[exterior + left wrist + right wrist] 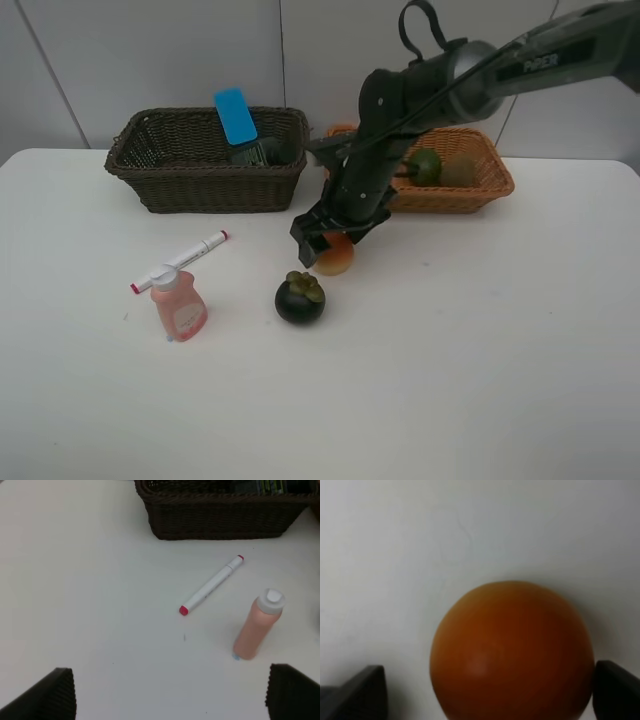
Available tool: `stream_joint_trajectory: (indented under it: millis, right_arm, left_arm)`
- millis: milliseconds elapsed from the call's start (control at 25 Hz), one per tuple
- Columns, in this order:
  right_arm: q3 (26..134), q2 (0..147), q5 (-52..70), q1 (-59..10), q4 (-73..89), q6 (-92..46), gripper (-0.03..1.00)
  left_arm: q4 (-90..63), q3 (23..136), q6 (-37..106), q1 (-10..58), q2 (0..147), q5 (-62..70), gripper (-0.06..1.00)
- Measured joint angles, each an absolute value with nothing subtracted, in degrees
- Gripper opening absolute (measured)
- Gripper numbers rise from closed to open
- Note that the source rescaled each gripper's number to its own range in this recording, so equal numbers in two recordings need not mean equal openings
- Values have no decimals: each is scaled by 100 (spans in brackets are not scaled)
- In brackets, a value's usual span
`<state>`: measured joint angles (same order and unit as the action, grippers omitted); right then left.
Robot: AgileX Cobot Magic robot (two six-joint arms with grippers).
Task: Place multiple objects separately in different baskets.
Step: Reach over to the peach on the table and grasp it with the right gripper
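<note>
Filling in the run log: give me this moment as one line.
right gripper: open, orange peach between jaws | left gripper: open, empty | loose: marker, pink bottle, mangosteen | dark basket: blue block | tan basket: green fruit

Baskets: two, a dark brown basket [200, 186] and a light tan basket [462, 197].
Fruits: four, an orange peach [336, 257], a dark mangosteen [300, 298], a green fruit [424, 166] and a brown kiwi [460, 172].
Bottles: two, a pink bottle [181, 306] and a dark grey bottle [262, 153].
Markers: one, the white-red marker [182, 261].
Flat blocks: one, the blue block [236, 115].
Small things altogether: eight.
Robot arms seen from above: one, the black arm [470, 75].
</note>
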<state>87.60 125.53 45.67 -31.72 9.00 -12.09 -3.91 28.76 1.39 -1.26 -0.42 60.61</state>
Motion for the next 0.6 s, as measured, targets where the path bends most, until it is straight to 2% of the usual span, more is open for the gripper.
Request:
stream_joint_trajectory:
  millis: [600]
  right_arm:
    - [8760, 12779, 4423, -3172, 910, -1209, 98]
  left_arm:
    - [-391, 2876, 139, -126, -42, 6061, 99]
